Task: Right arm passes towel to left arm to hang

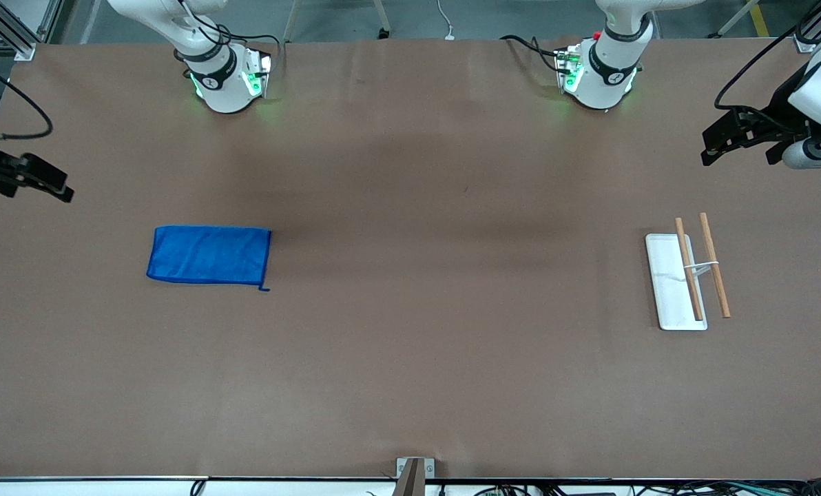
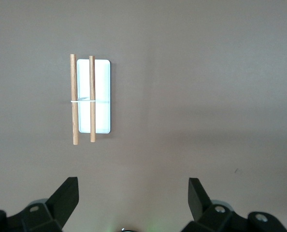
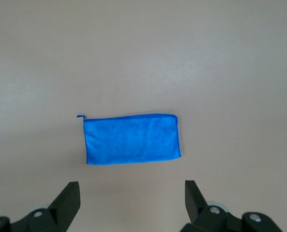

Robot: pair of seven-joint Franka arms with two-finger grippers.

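The blue towel point(image 1: 209, 255) lies flat on the brown table toward the right arm's end, its small loop at the corner nearest the front camera. It also shows in the right wrist view point(image 3: 131, 139). My right gripper point(image 1: 38, 191) is open and empty, up in the air near the table's end and apart from the towel; its open jaws show in its wrist view point(image 3: 132, 191). My left gripper point(image 1: 738, 155) is open and empty, up in the air at the other end of the table point(image 2: 133, 188). A rack point(image 1: 686, 275) of two wooden rods on a white base lies below it point(image 2: 100, 96).
The brown table top point(image 1: 452, 310) stretches wide between the towel and the rack. Both arm bases point(image 1: 221, 76) point(image 1: 600, 72) stand along the table's edge farthest from the front camera. A small metal bracket point(image 1: 414, 472) sits at the edge nearest the camera.
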